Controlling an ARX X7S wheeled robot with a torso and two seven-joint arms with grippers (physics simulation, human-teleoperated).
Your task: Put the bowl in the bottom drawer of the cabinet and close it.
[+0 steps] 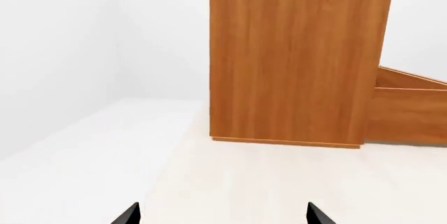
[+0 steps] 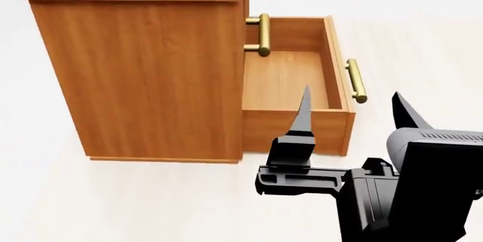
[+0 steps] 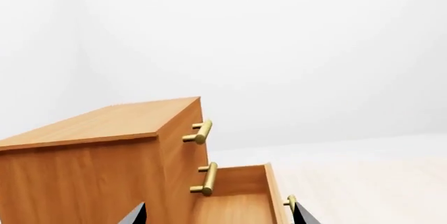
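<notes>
Bowl: not visible in any of the three views; the open drawer's interior shows bare wood, so I cannot tell where it sits.
Bowl handling (judgement): a small ceramic-looking piece would likely be stiff, light, smooth and breakable; pinching the rim wall, one finger inside and one outside, seems the safest hold, and it should be set down gently.
Bottom drawer: pulled well out of the cabinet, shallow, with nothing seen inside.
Drawer handle: brass bar on the drawer front; probably rigid and a good place to push when closing.
Cabinet: stands on the pale desk; the two upper drawers appear shut, their brass handles stacked above the open one.
Right hand: fingers spread wide apart, holding nothing, poised well short of the open drawer's near side; touching nothing that I can see.
Left hand: only two dark fingertips show in its wrist view, set well apart with nothing between them, facing the cabinet's plain side.
Stage (judgement): drawer open, bowl not yet placed.
</notes>
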